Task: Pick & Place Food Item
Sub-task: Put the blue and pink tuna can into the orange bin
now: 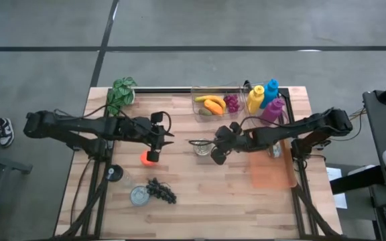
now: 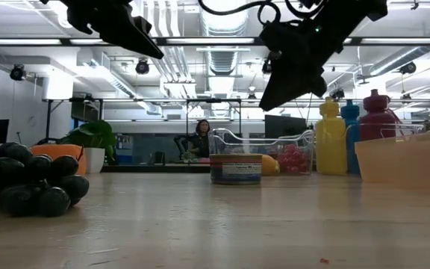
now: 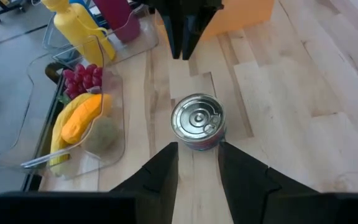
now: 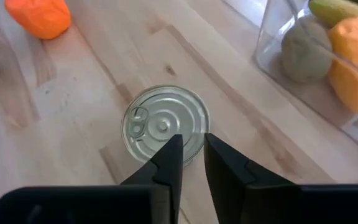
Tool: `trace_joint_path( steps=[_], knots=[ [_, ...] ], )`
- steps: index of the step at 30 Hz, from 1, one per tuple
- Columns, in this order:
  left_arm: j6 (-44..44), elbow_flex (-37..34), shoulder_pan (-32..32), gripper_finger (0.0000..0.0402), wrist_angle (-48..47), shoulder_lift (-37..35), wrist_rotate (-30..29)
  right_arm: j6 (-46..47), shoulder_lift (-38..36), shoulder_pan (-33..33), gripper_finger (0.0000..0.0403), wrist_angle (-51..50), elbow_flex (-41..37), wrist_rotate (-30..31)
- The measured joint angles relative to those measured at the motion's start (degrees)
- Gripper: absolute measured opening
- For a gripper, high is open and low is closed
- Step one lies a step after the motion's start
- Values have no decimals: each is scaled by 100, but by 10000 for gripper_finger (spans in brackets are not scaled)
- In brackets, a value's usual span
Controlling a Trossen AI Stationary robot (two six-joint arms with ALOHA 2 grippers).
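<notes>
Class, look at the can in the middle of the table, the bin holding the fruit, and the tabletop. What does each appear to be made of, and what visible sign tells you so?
Can: likely metal, with a shiny silver lid, pressed rings and a pull tab.
Bin: probably clear plastic, glossy; the fruit shows through its walls.
Tabletop: seemingly wood, pale and matte, with visible grain and joined planks.

A small tin can [image 1: 201, 148] stands upright on the wooden counter [image 1: 200, 194], near the middle, between the two arms. Its silver lid with a pull tab faces up, and a printed label wraps its side. It stands free, with nothing touching it, just in front of a clear bin [image 1: 214, 102] that holds a banana, an orange piece and red grapes. An orange food item [image 1: 149, 158] lies on the counter well off to the can's left.
</notes>
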Motion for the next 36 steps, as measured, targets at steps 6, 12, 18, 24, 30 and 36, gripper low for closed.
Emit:
trace_joint_path(
  steps=[6,12,18,24,30,36],
  knots=[
    [0,0,0,118,8,0,0,135,357,-101,24,102,75,-295],
    [-2,0,0,118,10,0,0,100,896,-364,9,121,304,-546],
    [-2,0,0,118,8,0,0,101,1101,-610,8,90,349,-724],
    [-2,0,0,118,8,0,0,101,1180,-711,8,110,341,-735],
    [-4,0,0,118,6,0,0,122,1234,-707,8,155,339,-743],
    [-4,0,0,118,7,0,0,127,1283,-705,8,163,339,-891]
  ],
)
